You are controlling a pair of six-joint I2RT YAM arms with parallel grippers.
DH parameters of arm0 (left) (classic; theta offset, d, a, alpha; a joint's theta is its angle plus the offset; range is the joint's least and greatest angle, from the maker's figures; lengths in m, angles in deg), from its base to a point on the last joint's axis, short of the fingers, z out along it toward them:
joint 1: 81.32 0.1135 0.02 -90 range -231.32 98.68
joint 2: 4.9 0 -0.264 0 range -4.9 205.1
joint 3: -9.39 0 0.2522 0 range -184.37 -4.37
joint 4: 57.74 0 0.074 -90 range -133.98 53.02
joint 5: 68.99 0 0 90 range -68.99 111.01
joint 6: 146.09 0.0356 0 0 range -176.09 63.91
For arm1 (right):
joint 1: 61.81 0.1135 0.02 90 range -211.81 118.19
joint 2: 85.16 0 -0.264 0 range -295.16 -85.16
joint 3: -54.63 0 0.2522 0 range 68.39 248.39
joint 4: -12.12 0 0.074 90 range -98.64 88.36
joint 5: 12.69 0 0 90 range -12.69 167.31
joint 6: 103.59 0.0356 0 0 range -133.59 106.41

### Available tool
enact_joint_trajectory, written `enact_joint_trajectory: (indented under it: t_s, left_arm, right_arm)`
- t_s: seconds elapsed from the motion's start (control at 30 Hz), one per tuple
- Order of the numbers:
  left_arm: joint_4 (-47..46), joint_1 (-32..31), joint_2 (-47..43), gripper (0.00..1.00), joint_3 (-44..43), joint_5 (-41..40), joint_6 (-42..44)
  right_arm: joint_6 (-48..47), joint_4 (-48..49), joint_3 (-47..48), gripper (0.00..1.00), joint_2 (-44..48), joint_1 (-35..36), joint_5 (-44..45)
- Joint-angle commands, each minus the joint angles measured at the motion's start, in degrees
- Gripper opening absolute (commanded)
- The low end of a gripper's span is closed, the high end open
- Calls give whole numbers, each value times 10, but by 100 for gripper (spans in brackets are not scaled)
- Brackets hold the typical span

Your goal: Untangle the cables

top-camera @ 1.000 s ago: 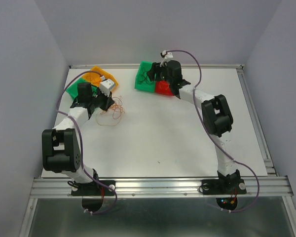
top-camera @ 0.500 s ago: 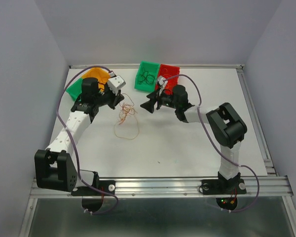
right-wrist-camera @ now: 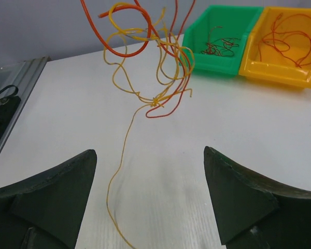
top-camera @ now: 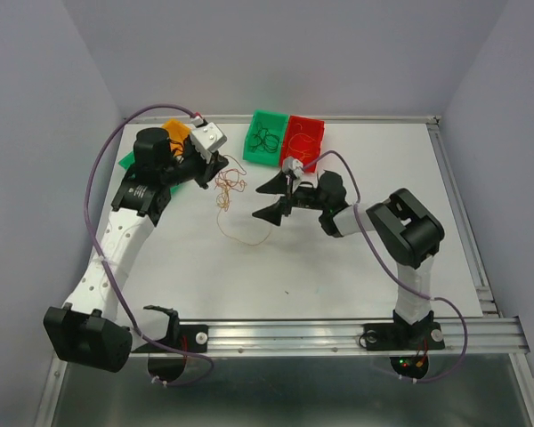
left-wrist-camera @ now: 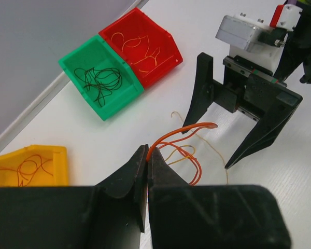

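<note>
A tangle of thin red-orange and yellow-orange cables (top-camera: 229,182) hangs above the table, with one long strand (top-camera: 245,237) trailing onto it. My left gripper (top-camera: 216,165) is shut on a red-orange loop at the top of the tangle; in the left wrist view the jaws (left-wrist-camera: 146,155) pinch that cable (left-wrist-camera: 182,132). My right gripper (top-camera: 268,199) is wide open and empty, just right of the tangle and facing it. In the right wrist view the tangle (right-wrist-camera: 156,78) hangs ahead of the open gripper (right-wrist-camera: 150,151), untouched.
A green bin (top-camera: 269,113) with dark wires and a red bin (top-camera: 308,121) with orange wires stand at the back centre. An orange bin (top-camera: 173,130) and a green bin (top-camera: 125,161) sit at the back left, partly behind my left arm.
My left gripper has lifted the tangle and carried it right and up. My right gripper has left the back bins and swung down-left, now open beside the tangle.
</note>
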Motion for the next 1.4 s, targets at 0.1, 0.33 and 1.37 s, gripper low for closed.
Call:
enact_joint_trajectory:
  t_s: [0.1,0.33,1.37]
  left_arm:
    - [12,-26,-27,12,-48,3,-26]
    - [-5,-44,-41,12,-66,-6,-54]
    - [-117,-64,-71,10,-42,-109,-84]
  right_arm:
    - [11,94,10,89,-26,42,11]
    - [84,177,36,88,-74,53,22]
    - [222,345,51,0,-119,95,35]
